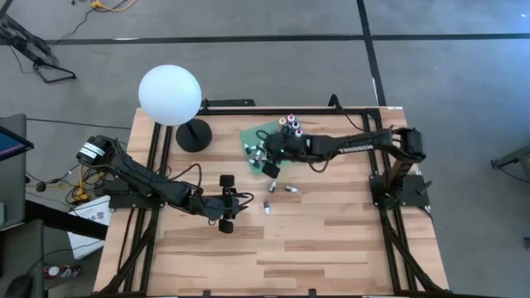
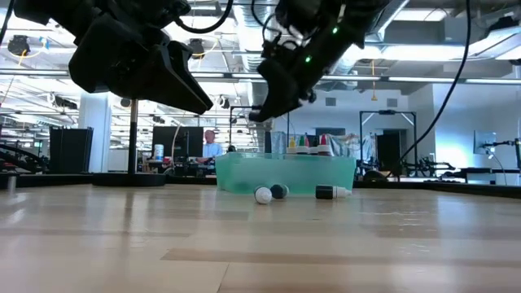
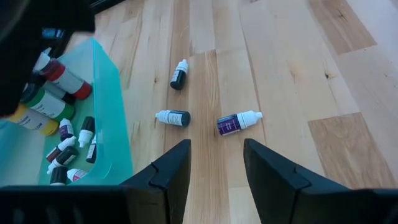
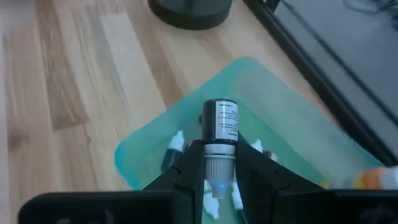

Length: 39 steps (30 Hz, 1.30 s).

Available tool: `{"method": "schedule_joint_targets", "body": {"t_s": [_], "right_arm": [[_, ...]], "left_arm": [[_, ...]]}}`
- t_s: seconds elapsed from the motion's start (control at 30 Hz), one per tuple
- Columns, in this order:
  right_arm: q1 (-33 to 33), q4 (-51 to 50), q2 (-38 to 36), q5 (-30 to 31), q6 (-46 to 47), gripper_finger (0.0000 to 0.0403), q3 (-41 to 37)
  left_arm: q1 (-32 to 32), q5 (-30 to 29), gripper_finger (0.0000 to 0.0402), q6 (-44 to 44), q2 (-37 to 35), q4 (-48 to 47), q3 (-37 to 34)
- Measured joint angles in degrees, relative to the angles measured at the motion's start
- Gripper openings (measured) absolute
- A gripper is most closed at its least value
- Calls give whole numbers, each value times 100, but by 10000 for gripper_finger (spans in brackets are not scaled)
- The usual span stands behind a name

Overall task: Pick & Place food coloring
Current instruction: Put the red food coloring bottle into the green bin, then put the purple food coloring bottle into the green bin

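The left tool [image 1: 228, 204] hovers over the wooden surface [image 1: 331, 240], left of centre, with its two fingers [image 3: 163, 180] parted and nothing between them. In the left wrist view, three small droppers lie loose on the surface ahead of it: a dark one [image 3: 180, 74], a white-and-dark one [image 3: 173, 117] and a purple-labelled one [image 3: 238, 122], all on their sides and apart from one another.

Farther right, a green tray [image 1: 252, 135] sits near the back of the surface, just beside the black base [image 1: 193, 135] of a lamp with a white globe [image 1: 170, 94]. Larger bottles [image 1: 291, 127] stand upright at the tray's rear; smaller droppers [image 3: 68, 152] lie inside it.

The right tool [image 1: 272, 168] is positioned at the tray's near edge. Its fingers are closed on one white-labelled dropper bottle [image 4: 221, 121], held above the tray interior, cap toward the wrist camera.

In the low view, a person [image 2: 211, 146] is visible in the room behind the surface.
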Motion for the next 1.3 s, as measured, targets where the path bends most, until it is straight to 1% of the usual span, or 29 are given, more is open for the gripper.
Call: {"method": "schedule_joint_targets", "body": {"t_s": [0.07,0.2,0.3,0.57,0.77,0.9,0.97,1.07,1.23,1.3], "right_arm": [[-145,102,115,-208,0,67,-2],[-338,309,336,-427,84,76,3],[-412,331,471,-412,155,85,-2],[-465,344,467,-364,258,100,0],[-460,344,455,-362,245,134,-1],[-277,279,313,-330,-45,157,-13],[-90,329,144,-175,-139,164,4],[233,24,-183,277,-264,167,0],[838,-939,-798,1032,-411,164,0],[998,-1427,-1012,1197,-415,160,-35]], "left_arm": [[0,0,142,4,0,-2,0],[0,3,142,6,0,0,0],[0,4,142,6,0,0,0],[-1,-3,142,6,0,2,0],[0,-2,142,1,0,2,0],[0,37,142,1,0,0,1],[0,47,142,-1,0,-12,2],[-2,70,142,4,0,-25,2],[0,39,142,141,0,-44,2],[0,40,142,148,0,-44,2]]}}
